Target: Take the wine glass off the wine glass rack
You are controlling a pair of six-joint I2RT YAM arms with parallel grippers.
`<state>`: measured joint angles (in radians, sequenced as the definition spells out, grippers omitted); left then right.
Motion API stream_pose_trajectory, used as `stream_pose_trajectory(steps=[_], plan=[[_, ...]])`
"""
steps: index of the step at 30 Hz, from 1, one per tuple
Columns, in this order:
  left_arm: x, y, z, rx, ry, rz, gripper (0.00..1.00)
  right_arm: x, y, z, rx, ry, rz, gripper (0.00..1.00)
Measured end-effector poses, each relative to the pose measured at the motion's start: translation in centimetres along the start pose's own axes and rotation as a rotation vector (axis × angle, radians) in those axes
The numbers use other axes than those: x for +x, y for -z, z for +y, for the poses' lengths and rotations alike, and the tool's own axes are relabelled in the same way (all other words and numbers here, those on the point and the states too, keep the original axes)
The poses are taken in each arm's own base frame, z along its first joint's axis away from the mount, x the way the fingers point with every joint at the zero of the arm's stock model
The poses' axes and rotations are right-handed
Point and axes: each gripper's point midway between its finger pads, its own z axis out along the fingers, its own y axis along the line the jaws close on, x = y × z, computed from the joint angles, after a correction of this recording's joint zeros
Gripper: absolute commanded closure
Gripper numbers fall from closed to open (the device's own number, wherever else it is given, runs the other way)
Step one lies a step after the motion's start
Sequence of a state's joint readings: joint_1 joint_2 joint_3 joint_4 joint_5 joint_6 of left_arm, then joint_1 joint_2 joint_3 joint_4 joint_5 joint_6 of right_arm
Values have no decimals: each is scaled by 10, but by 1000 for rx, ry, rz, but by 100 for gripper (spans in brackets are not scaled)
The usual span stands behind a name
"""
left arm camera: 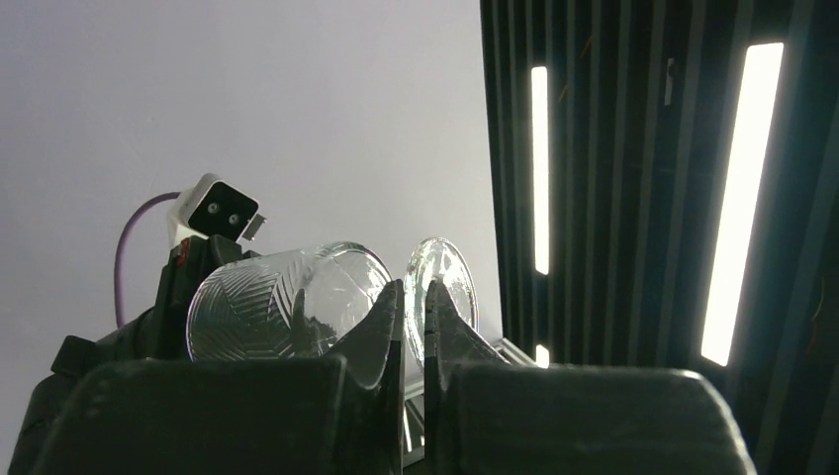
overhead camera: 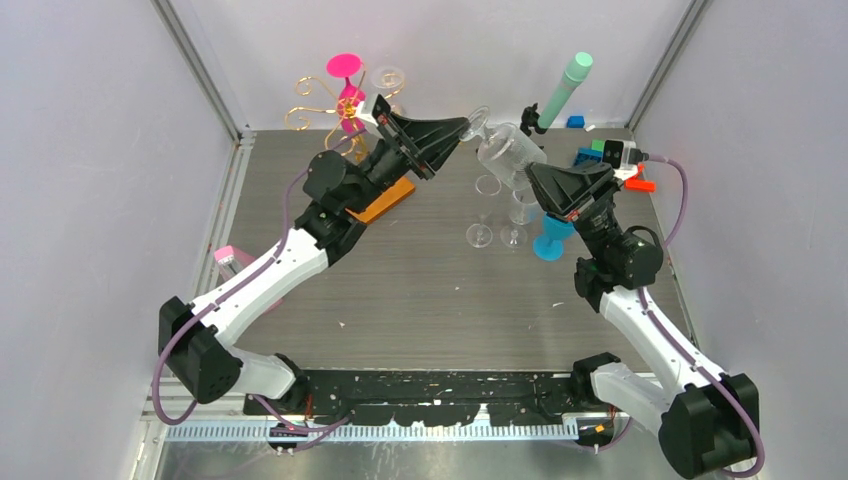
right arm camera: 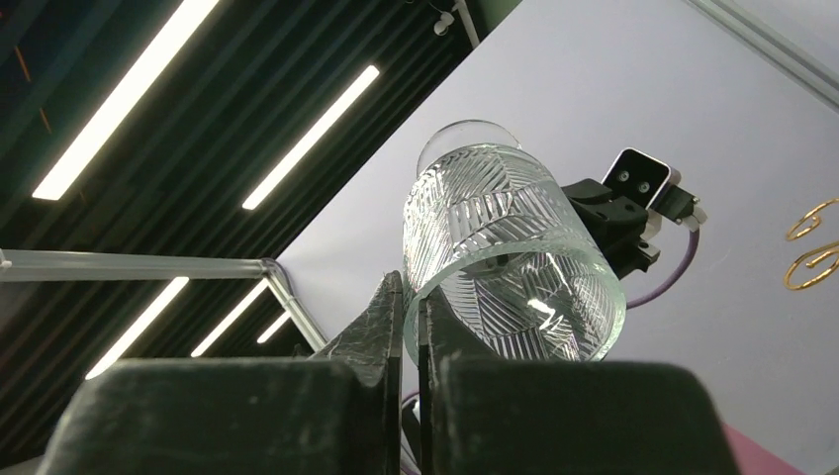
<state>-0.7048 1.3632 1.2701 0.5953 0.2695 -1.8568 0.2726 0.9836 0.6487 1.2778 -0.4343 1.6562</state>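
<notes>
A clear cut-pattern wine glass hangs on its side in the air, away from the wine glass rack, a gold wire tree on an orange base. My left gripper is shut on the edge of the round foot; the stem itself is bare, past the fingertips. My right gripper is shut on the bowl's rim, one finger inside and one outside the glass wall. Gold curls of the rack show at the right edge of the right wrist view.
A pink glass and a clear one hang on the rack. Two clear stemmed glasses and a blue one stand under the held glass. A mint tube and coloured blocks sit back right.
</notes>
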Motion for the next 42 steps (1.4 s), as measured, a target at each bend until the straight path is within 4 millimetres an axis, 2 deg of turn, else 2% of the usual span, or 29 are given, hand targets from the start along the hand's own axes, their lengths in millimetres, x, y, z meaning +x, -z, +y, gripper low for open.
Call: stream_pose_trajectory(steps=[2, 8, 10, 13, 16, 20, 24, 29, 33, 35, 38, 42], plan=[[-2, 1, 3, -3, 16, -9, 100, 0, 0, 6, -24, 2, -1, 100], [1, 1, -1, 13, 23, 0, 99, 0, 0, 9, -35, -3, -4, 100], [2, 1, -1, 16, 22, 1, 88, -1, 0, 10, -37, -2, -5, 100], [1, 1, -1, 18, 15, -1, 63, -1, 0, 10, -37, -3, -8, 100], [-2, 1, 1, 22, -15, -19, 43, -1, 0, 9, -32, -1, -10, 100], [-7, 5, 1, 32, -74, -45, 22, -2, 0, -4, 34, 16, -16, 100], [-21, 24, 9, 3, -176, -84, 6, -1, 4, -13, 130, 71, -18, 100], [-58, 59, 6, -105, -434, -183, 1, -5, 8, -12, 298, 239, -19, 100], [-64, 85, -1, -214, -668, -190, 0, -18, 7, -7, 458, 408, -14, 100], [-65, 95, -3, -287, -794, -177, 0, -31, 10, -5, 575, 512, -20, 100], [-68, 108, -5, -389, -955, -159, 0, -54, 26, -14, 773, 648, -32, 100], [-75, 130, 5, -523, -1111, -138, 0, -85, 66, -33, 1109, 812, -6, 100]])
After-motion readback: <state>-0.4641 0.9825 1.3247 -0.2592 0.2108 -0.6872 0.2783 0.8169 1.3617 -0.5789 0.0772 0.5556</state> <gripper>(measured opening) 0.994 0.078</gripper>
